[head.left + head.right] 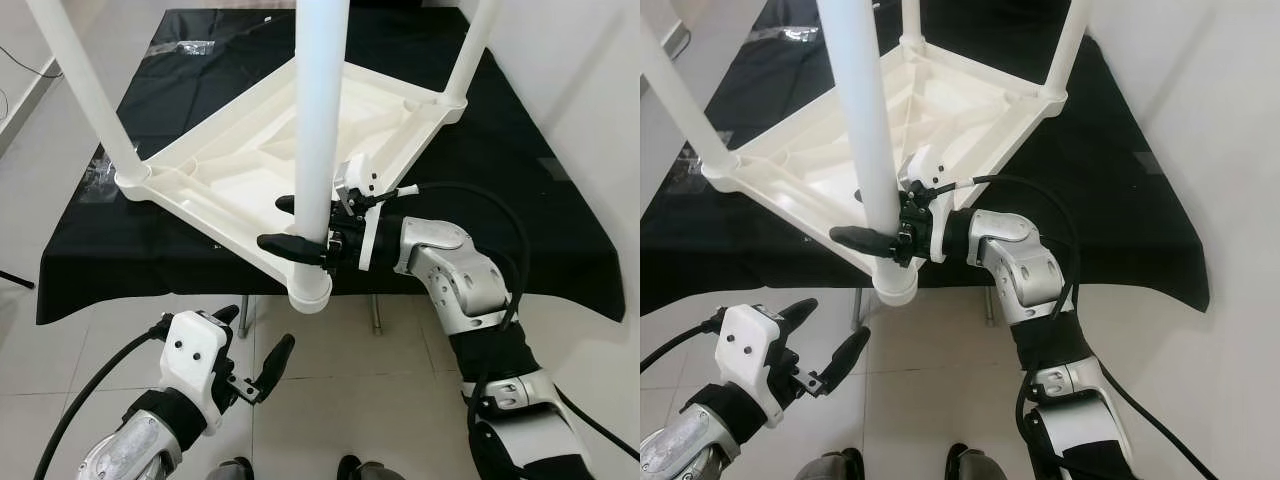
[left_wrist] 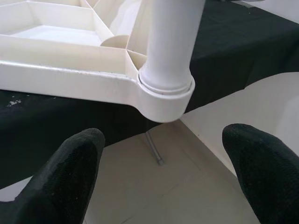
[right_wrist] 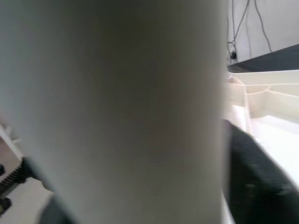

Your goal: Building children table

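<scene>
Care needed: right claw (image 1: pixel 300 228) pinching near leg (image 1: pixel 320 150) just above its corner socket on upturned tabletop (image 1: pixel 230 170) on counter (image 1: pixel 540 200), so press straight down, left claw (image 1: pixel 255 350) spread below.

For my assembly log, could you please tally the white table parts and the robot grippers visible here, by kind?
Table legs: 4
Upturned tabletop: 1
Grippers: 2, the right gripper around the near leg, the left gripper open below the table edge
Total: 7
</scene>
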Motion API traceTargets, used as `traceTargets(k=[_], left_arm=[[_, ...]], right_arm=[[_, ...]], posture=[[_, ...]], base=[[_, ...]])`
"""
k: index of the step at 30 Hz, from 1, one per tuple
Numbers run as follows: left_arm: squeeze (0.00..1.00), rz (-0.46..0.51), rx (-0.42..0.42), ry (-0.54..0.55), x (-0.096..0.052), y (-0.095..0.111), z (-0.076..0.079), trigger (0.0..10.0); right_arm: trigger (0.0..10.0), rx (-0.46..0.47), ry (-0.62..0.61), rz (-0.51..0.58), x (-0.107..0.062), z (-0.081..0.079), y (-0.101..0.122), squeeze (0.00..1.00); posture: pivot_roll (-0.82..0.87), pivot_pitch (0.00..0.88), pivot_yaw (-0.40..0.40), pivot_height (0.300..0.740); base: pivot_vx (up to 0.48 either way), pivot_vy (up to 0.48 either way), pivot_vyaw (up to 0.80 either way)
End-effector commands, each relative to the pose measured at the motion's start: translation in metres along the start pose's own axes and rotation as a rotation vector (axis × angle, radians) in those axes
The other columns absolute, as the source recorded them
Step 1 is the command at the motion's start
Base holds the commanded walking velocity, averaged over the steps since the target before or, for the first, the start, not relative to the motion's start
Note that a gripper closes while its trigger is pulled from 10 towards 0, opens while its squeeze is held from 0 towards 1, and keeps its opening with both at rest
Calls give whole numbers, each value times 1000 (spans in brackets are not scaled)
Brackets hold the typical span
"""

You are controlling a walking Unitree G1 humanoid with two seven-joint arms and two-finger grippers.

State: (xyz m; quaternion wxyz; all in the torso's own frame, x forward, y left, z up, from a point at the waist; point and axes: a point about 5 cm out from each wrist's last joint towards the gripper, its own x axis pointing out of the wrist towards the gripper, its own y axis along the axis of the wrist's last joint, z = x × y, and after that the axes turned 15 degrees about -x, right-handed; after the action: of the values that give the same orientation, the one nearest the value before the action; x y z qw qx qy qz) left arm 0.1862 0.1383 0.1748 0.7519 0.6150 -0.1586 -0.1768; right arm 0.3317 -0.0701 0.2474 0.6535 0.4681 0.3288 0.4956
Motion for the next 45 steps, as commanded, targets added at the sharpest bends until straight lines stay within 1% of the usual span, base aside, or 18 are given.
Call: traceTargets(k=[1, 12, 13, 14, 16, 17, 18, 19, 21, 23, 31, 33, 34, 35, 37, 41, 44, 45], left_arm=[[0, -18, 1, -1, -2, -2, 2, 10000], [0, -15, 6, 3, -2, -1, 0, 10000], [0, -15, 5, 3, -2, -1, 0, 10000], [0, -17, 5, 3, -2, -2, -1, 10000], [0, -17, 5, 3, -2, -2, -1, 10000], [0, -18, 6, 3, -2, -2, -1, 10000], [0, -18, 6, 3, -2, -2, -1, 10000], [0, -20, 6, 4, -2, -2, -2, 10000], [0, -21, 5, 4, -3, -2, -3, 10000], [0, -22, 3, -3, -1, -3, -2, 10000], [0, -20, 5, -3, -1, -2, -2, 10000], [0, -19, 7, 2, -1, -1, -3, 10000], [0, -20, 8, 2, -1, -1, -3, 10000], [0, -20, 8, 2, -1, -1, -3, 10000], [0, -21, 6, 0, -1, -2, -3, 10000], [0, -21, 6, 0, -2, -1, -2, 10000], [0, -19, 4, -3, -3, -1, 1, 10000], [0, -19, 4, -3, -3, -1, 1, 10000]], right_arm=[[0, 24, -34, 0, -8, 3, -5, 0], [0, 34, -216, -142, -14, 3, -18, 0], [0, 31, -298, -205, -19, -1, -24, 0], [0, 27, -523, -341, -30, 0, -34, 0], [0, 27, -523, -341, -30, 0, -34, 0], [0, -9, -843, -526, -53, 2, -44, 0], [0, -9, -843, -526, -53, 2, -44, 0], [0, -21, -954, -577, -60, -19, -47, 0], [0, -1, -997, -591, -61, -35, -49, 0], [0, 39, -935, -518, -44, -50, -44, 0], [0, 87, -878, -458, -23, -47, -40, 0], [10000, 107, -794, -380, -9, -45, -31, 0], [10000, 121, -751, -323, -4, -44, -25, 1000], [10000, 121, -751, -323, -4, -44, -25, 1000], [10000, 117, -619, -127, 1, -31, -3, 1000], [10000, 114, -565, -86, 2, -30, 2, 1000], [10000, 6, -282, 18, -6, -12, 16, 1000], [10000, 6, -282, 18, -6, -12, 16, 1000]], posture=[[76, 228, -50, 740], [61, 229, -54, 740], [55, 236, -54, 740], [50, 231, -58, 740], [50, 231, -58, 740], [47, 232, -59, 740], [47, 232, -59, 740], [42, 235, -53, 740], [29, 229, -43, 740], [43, 226, -47, 740], [45, 227, -46, 740], [48, 231, -44, 740], [48, 231, -44, 740], [48, 231, -44, 740], [48, 231, -44, 740], [50, 238, -43, 740], [71, 245, -52, 740], [71, 245, -52, 740]], base=[[0, 0, 0], [0, 0, 0], [0, 0, 0], [0, 0, 0], [0, 0, 0], [0, 0, 0], [0, 0, 0], [0, 0, 0], [0, 0, 0], [0, 0, 0], [0, 0, 0], [0, 0, 0], [0, 0, 0], [0, 0, 0], [0, 0, 0], [0, 0, 0], [0, 0, 0], [0, 0, 0]])
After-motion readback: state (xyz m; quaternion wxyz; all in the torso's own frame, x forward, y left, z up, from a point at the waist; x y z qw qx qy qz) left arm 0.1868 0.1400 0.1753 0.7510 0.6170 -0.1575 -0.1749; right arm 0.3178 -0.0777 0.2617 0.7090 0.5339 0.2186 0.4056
